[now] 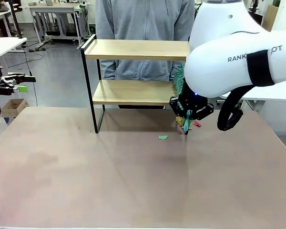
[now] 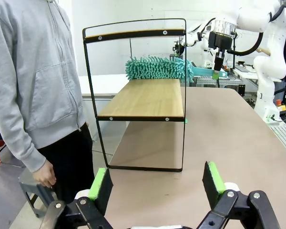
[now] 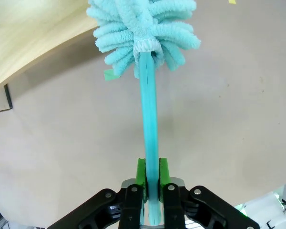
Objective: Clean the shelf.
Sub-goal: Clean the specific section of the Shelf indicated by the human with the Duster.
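The shelf (image 1: pixel 133 49) stands at the table's far side, two light wood boards in a black frame. My right gripper (image 1: pixel 187 113) hangs just past the lower board's right end, shut on the teal handle (image 3: pixel 150 133) of a fluffy teal duster (image 3: pixel 143 28). The duster head (image 2: pixel 157 68) lies over the far end of the lower board (image 2: pixel 148 98). Small paper scraps, green, yellow, pink and red, lie on the table below the gripper. My left gripper (image 1: pixel 12 82) hovers open off the table's left edge, facing the shelf's end (image 2: pixel 157 183).
A person in a grey hoodie (image 1: pixel 143 24) stands behind the shelf, one hand (image 2: pixel 45 174) hanging down. The brown tabletop (image 1: pixel 133 181) in front of the shelf is bare. A green scrap (image 3: pixel 108 74) lies by the board's edge.
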`<state>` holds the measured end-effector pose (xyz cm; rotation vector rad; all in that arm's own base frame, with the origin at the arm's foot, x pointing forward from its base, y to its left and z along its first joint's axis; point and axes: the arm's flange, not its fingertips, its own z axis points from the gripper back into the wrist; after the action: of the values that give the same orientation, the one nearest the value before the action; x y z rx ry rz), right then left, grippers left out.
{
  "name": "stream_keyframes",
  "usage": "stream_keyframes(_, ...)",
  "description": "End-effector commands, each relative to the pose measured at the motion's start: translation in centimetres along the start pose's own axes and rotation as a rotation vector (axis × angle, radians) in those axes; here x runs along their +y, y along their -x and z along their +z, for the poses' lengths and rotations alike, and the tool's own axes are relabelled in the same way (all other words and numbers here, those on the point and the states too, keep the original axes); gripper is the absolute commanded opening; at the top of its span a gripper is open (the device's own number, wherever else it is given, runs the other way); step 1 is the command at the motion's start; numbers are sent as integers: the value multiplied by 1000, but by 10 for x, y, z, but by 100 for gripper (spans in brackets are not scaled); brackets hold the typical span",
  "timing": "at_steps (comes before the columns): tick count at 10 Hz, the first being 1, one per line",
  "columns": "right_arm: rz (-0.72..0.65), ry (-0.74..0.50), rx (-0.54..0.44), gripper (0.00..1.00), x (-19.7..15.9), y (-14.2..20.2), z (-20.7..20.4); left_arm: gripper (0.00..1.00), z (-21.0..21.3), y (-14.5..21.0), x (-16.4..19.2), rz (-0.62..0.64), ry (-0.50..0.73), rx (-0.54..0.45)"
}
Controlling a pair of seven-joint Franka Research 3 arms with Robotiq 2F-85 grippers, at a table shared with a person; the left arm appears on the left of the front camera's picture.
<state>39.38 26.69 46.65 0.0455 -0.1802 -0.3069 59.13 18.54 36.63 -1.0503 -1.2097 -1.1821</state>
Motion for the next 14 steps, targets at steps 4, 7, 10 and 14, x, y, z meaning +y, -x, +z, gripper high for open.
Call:
stream_keyframes(4,42,-155,-145,13,-5,4,50,100,-1,-2,-1,-3,1,-1)
stream_keyframes(7,178,-299,-98,13,-9,1,66,100,-1,-2,-1,-3,1,-1)
stream_keyframes(10,377,-453,-39,13,-25,-7,69,100,-1,-2,-1,-3,1,-1)
stream_keyframes(14,780,-599,101,13,-51,1,61,100,-1,-2,-1,-3,1,-1)
